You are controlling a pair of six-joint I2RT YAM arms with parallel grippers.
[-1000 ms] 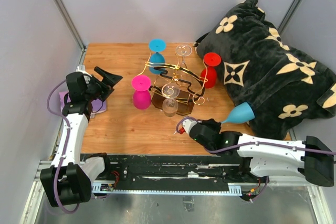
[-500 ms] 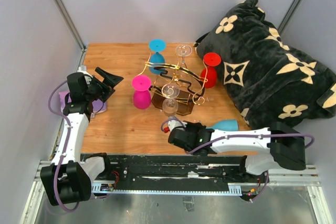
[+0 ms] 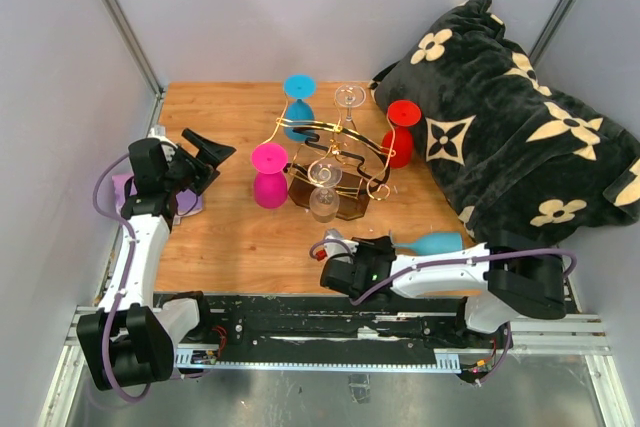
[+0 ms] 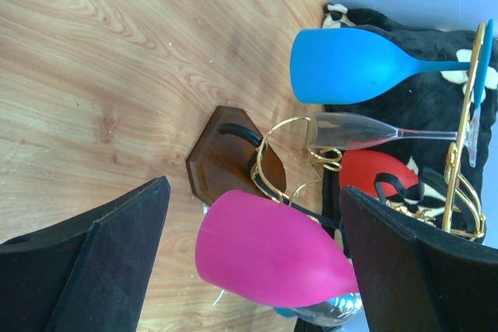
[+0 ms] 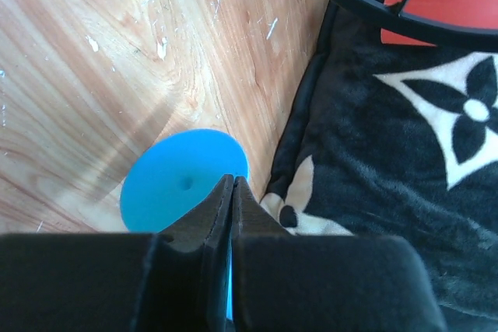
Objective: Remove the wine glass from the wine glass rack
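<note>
Above the wooden counter point(image 3: 220, 237) in front of the wine glass rack point(image 3: 352, 207), clamps the right tool point(image 5: 232, 184) on a wine glass point(image 3: 432, 241), likely light, stiff, slick and brittle, safest by its stem, with the left tool point(image 4: 255, 188) agape.

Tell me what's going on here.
The right arm's fingers are shut on a light blue wine glass, holding it near the table's front edge, off the wine glass rack. The rack holds a pink glass, a blue glass, a red glass and clear glasses. The left arm's fingers wait open.
</note>
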